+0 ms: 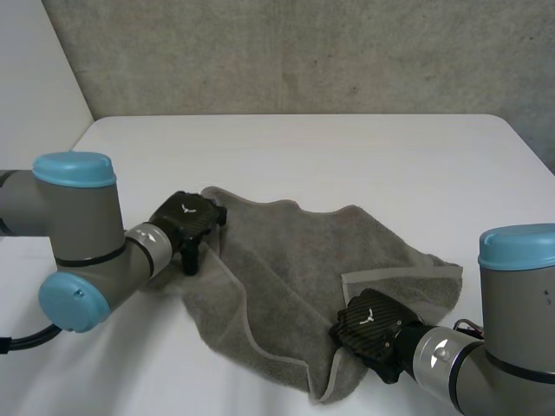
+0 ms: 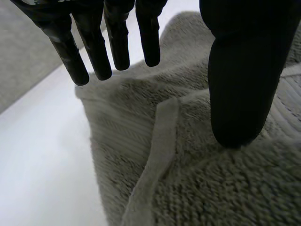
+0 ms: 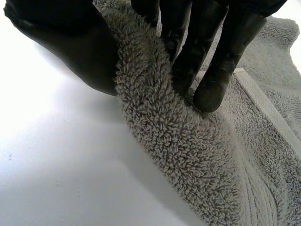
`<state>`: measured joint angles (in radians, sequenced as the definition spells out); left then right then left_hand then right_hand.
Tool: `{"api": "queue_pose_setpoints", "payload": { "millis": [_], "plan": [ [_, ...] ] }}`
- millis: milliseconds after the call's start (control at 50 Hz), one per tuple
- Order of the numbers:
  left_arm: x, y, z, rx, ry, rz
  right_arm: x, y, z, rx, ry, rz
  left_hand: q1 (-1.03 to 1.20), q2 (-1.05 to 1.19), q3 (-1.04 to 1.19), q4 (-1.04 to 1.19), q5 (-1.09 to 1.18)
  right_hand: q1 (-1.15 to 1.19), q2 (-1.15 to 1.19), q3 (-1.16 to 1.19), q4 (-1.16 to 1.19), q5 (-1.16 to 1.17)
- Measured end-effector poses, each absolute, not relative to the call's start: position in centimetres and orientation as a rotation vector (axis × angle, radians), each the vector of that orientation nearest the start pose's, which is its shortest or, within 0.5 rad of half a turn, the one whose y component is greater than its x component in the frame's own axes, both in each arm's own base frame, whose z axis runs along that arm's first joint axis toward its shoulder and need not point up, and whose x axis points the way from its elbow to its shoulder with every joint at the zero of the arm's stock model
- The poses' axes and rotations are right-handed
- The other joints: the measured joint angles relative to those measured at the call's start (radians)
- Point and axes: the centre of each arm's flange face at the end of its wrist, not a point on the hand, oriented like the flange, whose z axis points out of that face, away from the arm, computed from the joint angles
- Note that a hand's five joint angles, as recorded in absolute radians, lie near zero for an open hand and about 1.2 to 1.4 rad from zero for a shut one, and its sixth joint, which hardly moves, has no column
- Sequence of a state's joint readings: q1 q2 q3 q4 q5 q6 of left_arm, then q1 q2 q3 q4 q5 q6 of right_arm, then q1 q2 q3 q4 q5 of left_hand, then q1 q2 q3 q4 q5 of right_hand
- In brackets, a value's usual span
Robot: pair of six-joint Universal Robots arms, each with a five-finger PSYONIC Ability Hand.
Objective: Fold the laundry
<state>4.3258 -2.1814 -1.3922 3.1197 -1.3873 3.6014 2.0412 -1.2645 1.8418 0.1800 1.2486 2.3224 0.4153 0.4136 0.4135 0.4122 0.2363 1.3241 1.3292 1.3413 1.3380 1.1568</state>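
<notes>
The right hand pinched the near edge of the grey towel between thumb and fingers; farther off, the left hand held straight, spread fingers over its side edge. Rumpled on the white bench, the towel likely needed drawing flat before any fold.

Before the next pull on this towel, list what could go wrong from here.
The right hand pinches a thick, bunched ridge of the towel, so lifting could drag up a lump. The left hand is open, with its thumb on the cloth, so that side may slide on the table.
</notes>
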Motion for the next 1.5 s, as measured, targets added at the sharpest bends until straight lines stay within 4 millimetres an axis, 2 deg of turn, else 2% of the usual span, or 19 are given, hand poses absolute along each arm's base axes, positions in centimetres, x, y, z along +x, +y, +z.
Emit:
{"api": "queue_pose_setpoints", "payload": {
  "millis": [240,460,580,720,820,1000,1220,1400,1500],
  "plan": [
    [-27.4,-28.2,13.4,1.349,2.425,-1.646,25.8,-16.0,14.6,-1.777,2.062,-1.246,-0.004,-0.002,-0.001,-0.001,0.003,0.000,0.000,0.000,0.000,0.000],
    [-27.2,-27.8,13.0,1.365,2.424,-1.617,25.7,-16.3,14.5,-1.770,2.069,-1.261,0.346,0.354,0.354,0.356,0.353,0.000,0.000,0.000,0.000,0.000],
    [-27.0,-27.6,13.3,1.360,2.423,-1.620,25.6,-16.9,14.6,-1.757,2.079,-1.285,0.465,0.477,0.476,0.479,0.476,0.000,0.000,0.001,0.000,0.000],
    [-26.6,-27.2,13.8,1.351,2.420,-1.628,25.5,-17.2,14.6,-1.749,2.086,-1.297,0.501,0.513,0.512,0.516,0.511,0.000,0.000,0.001,0.000,0.000],
    [-26.4,-26.6,14.0,1.356,2.429,-1.620,25.5,-17.3,14.6,-1.747,2.088,-1.298,0.487,0.485,0.490,0.491,0.495,0.000,0.000,0.001,0.000,0.000],
    [-25.9,-25.2,13.6,1.374,2.457,-1.583,25.5,-17.3,14.5,-1.747,2.089,-1.294,0.241,0.240,0.242,0.243,0.244,0.000,0.000,0.001,0.000,0.000],
    [-25.6,-24.7,13.5,1.371,2.469,-1.562,25.5,-17.3,14.4,-1.746,2.093,-1.286,0.241,0.243,0.242,0.242,0.245,0.000,0.000,0.001,0.000,0.000],
    [-25.0,-24.4,14.5,1.347,2.459,-1.585,25.5,-17.3,14.3,-1.749,2.094,-1.280,0.248,0.253,0.254,0.256,0.254,0.000,0.000,0.001,0.000,0.000],
    [-24.5,-24.2,15.6,1.316,2.437,-1.630,25.5,-17.2,14.2,-1.752,2.096,-1.275,0.119,0.118,0.120,0.120,0.118,0.000,0.001,0.001,0.000,0.000]
  ]
}}
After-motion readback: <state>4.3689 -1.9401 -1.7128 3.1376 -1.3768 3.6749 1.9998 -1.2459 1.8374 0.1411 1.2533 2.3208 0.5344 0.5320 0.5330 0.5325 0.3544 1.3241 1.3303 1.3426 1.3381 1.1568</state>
